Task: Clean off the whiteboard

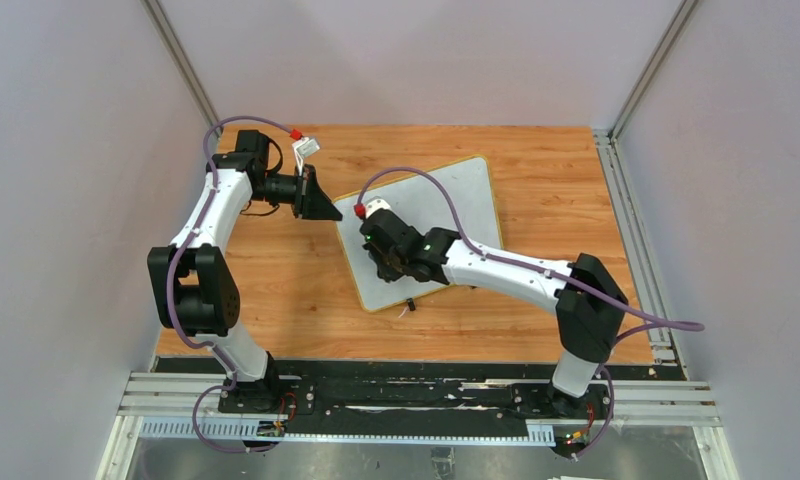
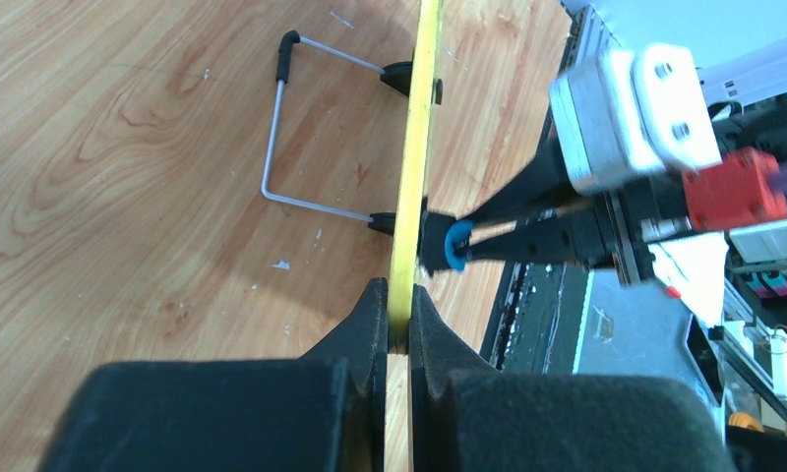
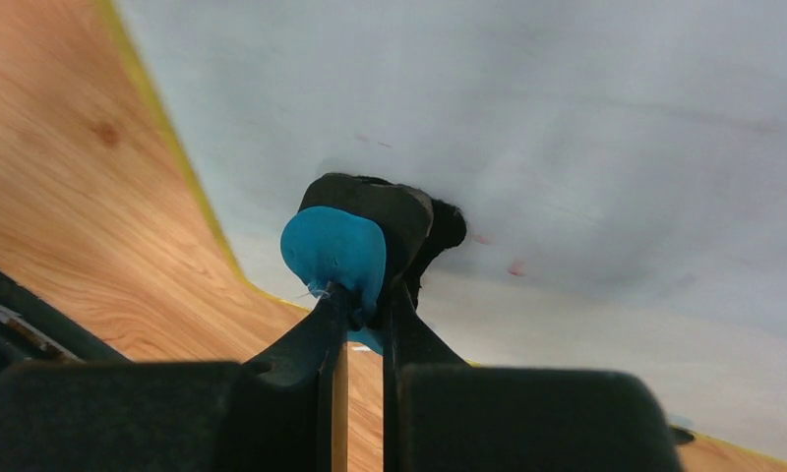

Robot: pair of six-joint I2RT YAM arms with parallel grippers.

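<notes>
Whiteboard (image 1: pixel 471 190) rim is clenched by left jaws; right arm (image 1: pixel 506 268) reaches across, right jaws pinching eraser (image 3: pixel 332 251) against it.

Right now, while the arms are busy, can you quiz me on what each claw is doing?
1. True or false: the left claw pinches the yellow rim of the whiteboard.
2. What does the right claw hold? A) a marker B) the blue and black eraser C) nothing
3. Fill in: the eraser touches the ____.

Key: 1 true; 2 B; 3 whiteboard.
</notes>
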